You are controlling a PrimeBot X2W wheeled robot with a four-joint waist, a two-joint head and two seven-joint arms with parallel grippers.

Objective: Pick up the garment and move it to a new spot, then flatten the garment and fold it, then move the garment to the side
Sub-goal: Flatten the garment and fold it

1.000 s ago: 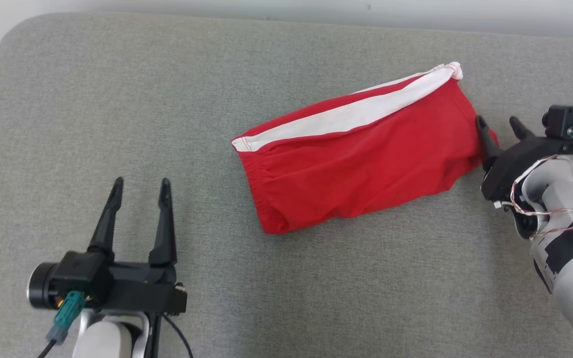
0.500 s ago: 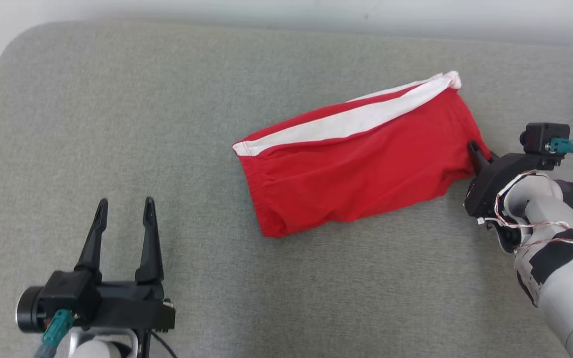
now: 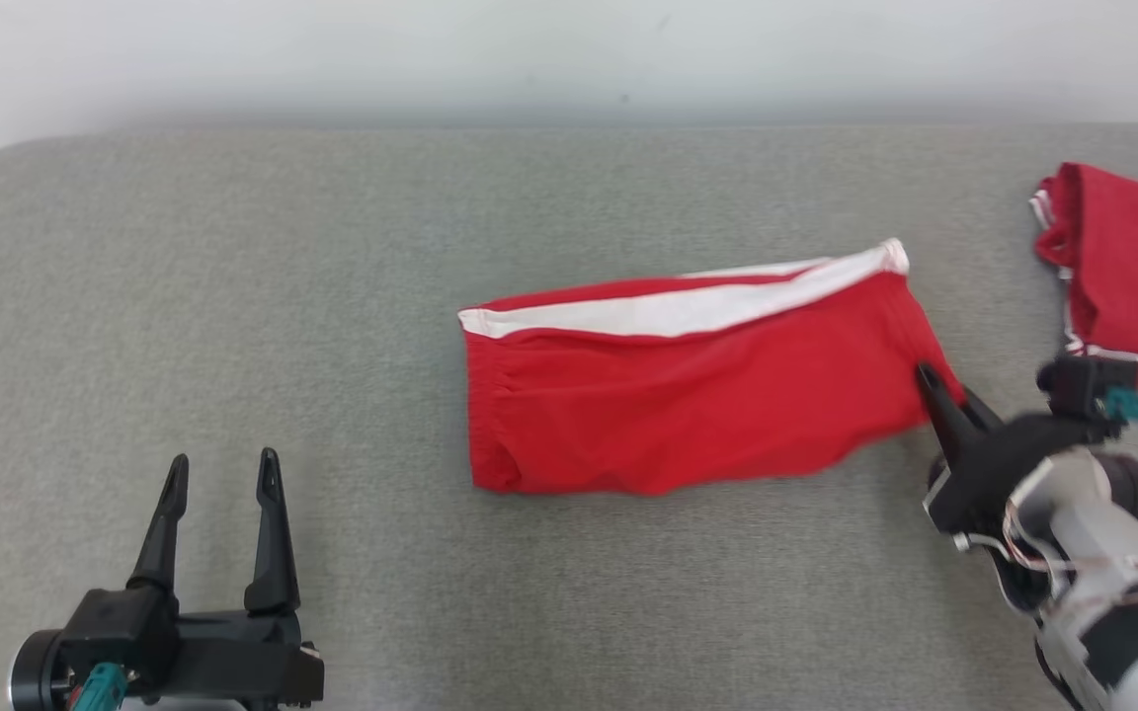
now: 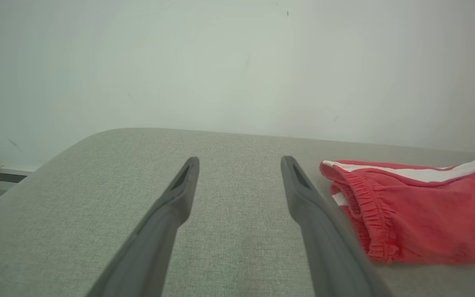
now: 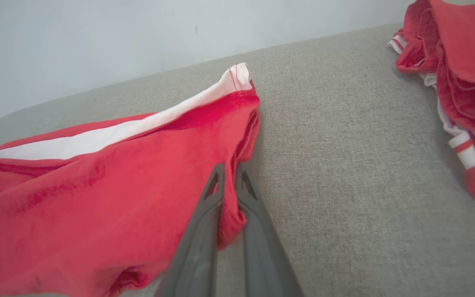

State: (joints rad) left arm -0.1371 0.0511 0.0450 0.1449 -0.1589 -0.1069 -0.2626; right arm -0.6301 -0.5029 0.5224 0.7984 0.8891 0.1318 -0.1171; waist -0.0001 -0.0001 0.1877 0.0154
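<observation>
The right claw (image 3: 944,388) is pinched tight on the right end of the red garment (image 3: 688,405). From that claw the garment stretches off to the left. Its long side runs left to right across the grey bench (image 3: 233,247), with a white stripe on its far edge. The left claw (image 3: 223,459) is wide and holds nothing. It sits well away from the garment's left end, so the right arm looks like the one to pull. Another red cloth (image 3: 1137,257) lies past the garment's right end.
</observation>
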